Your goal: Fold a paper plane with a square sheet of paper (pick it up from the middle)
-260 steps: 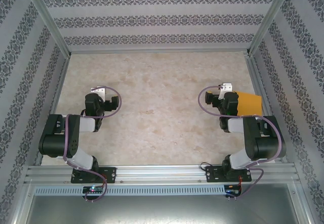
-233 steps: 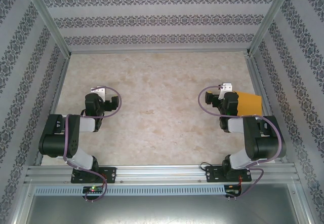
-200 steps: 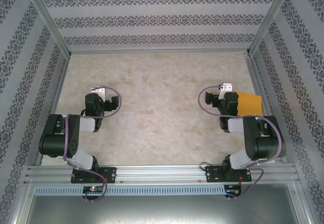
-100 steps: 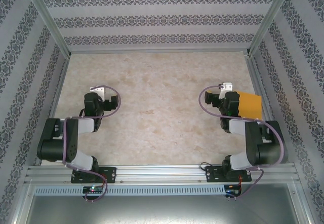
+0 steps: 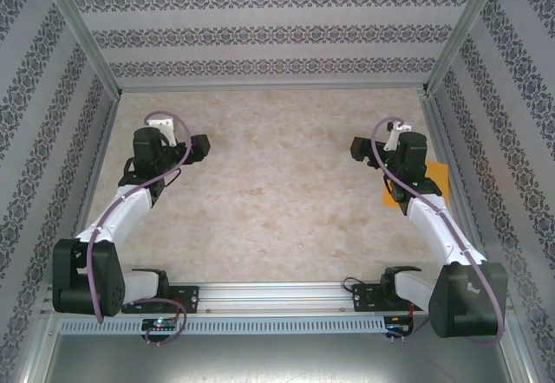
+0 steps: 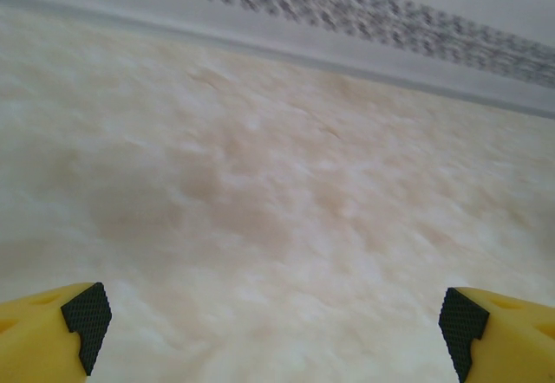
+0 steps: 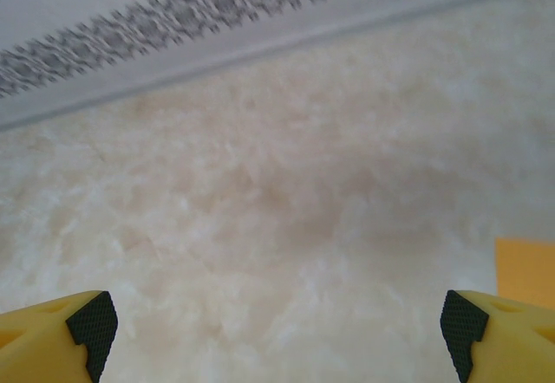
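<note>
Square sheet of paper (image 5: 439, 177): bright orange, lying flat on the marbled tabletop (image 5: 277, 192) at the right side, close to the patterned right wall (image 5: 499, 140). Much of it is hidden under the right arm (image 5: 432, 220), so can't tell if any crease is in it. Judged unfolded, task at its very start. In right wrist view one sheet corner (image 7: 525, 272) shows at the lower right edge, just beside the right-hand fingertip pad (image 7: 460, 331). R gripper (image 5: 396, 132) sits past the sheet's far-left corner, not over it. Its jaws are spread wide w/ nothing btwn, bare table ahead. L gripper (image 5: 161, 126) is well apart on the left side, jaws likewise wide & empty, bare table in front. Step in hand, as I read it: reach for the sheet & take it from the middle w/ R gripper. To do it well: draw the gripper toward near-right until orange fills the centre of the wrist view, not the edge. Line the jaws square to the sheet's sides. Come straight down w/ jaws wide, pads landing either side of centre, then close slowly so the thin paper buckles into a ridge to pinch. Risks: a flat thin sheet gives no edge to grab, so pads may skid & shove it toward the wall. Press too hard & stray creases spoil later folds. Prob. worth carrying it to mid-table, where L gripper can reach too.
</note>
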Available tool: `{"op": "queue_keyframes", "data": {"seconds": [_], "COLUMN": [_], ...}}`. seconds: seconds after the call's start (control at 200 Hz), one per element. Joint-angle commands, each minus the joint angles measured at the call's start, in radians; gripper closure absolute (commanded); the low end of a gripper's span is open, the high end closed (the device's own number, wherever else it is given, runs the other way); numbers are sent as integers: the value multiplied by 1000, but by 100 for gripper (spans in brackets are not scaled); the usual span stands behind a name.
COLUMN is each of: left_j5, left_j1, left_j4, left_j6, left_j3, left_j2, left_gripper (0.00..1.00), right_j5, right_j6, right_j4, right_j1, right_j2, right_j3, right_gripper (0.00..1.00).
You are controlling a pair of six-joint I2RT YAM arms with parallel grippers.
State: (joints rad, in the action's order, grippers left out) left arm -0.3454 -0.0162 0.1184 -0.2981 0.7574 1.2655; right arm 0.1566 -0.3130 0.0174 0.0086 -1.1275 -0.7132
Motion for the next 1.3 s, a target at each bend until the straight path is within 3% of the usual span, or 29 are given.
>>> {"op": "queue_keyframes", "data": {"seconds": [0.0,0.115,0.295,0.545,0.924,1.294], "left_j5": [-172,-190,-203,-184,-145,-149], "left_j1": [-43,-109,-204,-315,-388,-392], "left_j4": [-123,-146,-118,-140,-161,-203], "left_j6": [-136,-151,-189,-195,-175,-145], "left_j3": [45,87,142,234,307,327], "left_j2": [30,54,122,244,341,385], "left_gripper": [0,0,0,0,0,0], "right_j5": [-119,-153,-84,-65,-95,-196], "right_j6": [-93,-138,-174,-160,-249,-516], "right_j4": [316,445,463,511,538,625], "right_j1": [-22,-73,-212,-296,-315,-298], "right_j2": [-23,-55,-104,-252,-475,-630], "right_j3": [-102,-157,-137,-193,-320,-430], "right_gripper": [2,2,2,2,8,13]}}
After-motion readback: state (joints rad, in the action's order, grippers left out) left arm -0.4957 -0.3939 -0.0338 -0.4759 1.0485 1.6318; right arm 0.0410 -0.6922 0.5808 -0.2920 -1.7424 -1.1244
